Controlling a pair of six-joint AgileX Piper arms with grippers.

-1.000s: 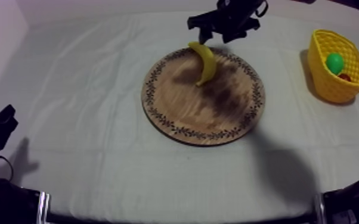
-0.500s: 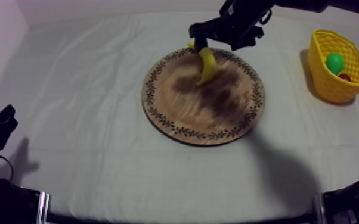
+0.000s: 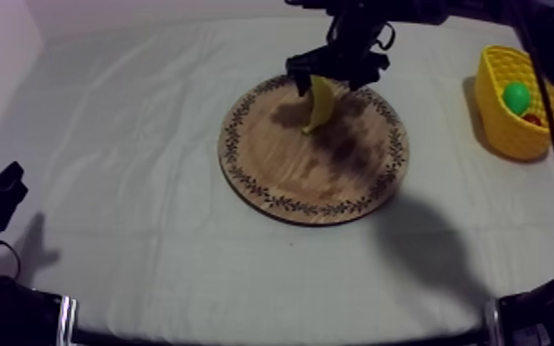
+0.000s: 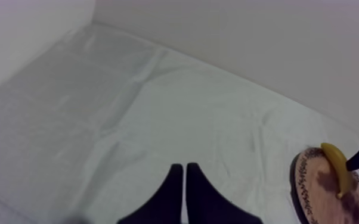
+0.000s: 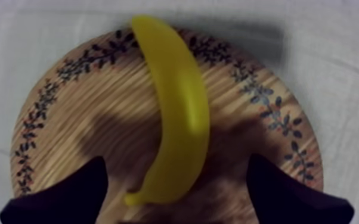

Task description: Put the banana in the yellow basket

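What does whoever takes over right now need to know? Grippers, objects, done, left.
Right gripper: open, low over the banana, one of its fingers on each side, not closed on it.
Left gripper: shut on nothing, over bare cloth at the left side.
Banana lies on the wooden board, one end at the far rim.
Yellow basket is at the right side, with a green fruit inside.
Done: approach only.
Left: close on the banana, lift it, carry it to the basket, release.
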